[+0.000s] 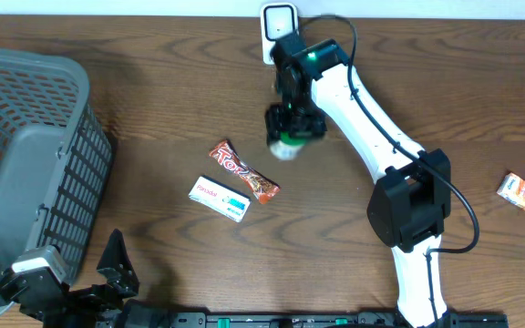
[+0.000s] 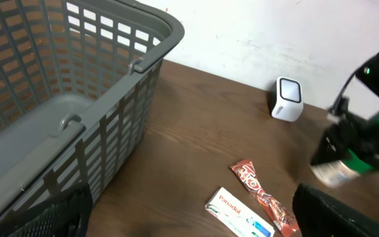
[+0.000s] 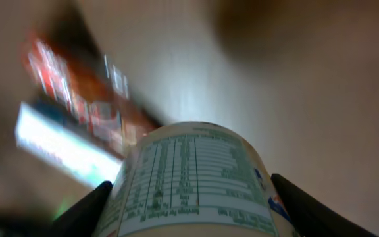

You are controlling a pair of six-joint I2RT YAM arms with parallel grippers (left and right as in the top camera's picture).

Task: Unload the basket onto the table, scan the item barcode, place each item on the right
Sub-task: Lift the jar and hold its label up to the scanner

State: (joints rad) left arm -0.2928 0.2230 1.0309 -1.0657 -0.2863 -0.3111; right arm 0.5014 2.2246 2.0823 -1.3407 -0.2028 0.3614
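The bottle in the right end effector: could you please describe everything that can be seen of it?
The bottle is a small white cylinder, plastic by its look, with green print and a nutrition table on its label. The right end effector grips its sides; nothing else touches it. It appears tilted, held above the wooden table, near the white scanner.

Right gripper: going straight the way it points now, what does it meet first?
Likely bare table, the bottle held in the right gripper touching down first. The candy bar and box sit left of that line in the wrist view; blur leaves depth unclear.
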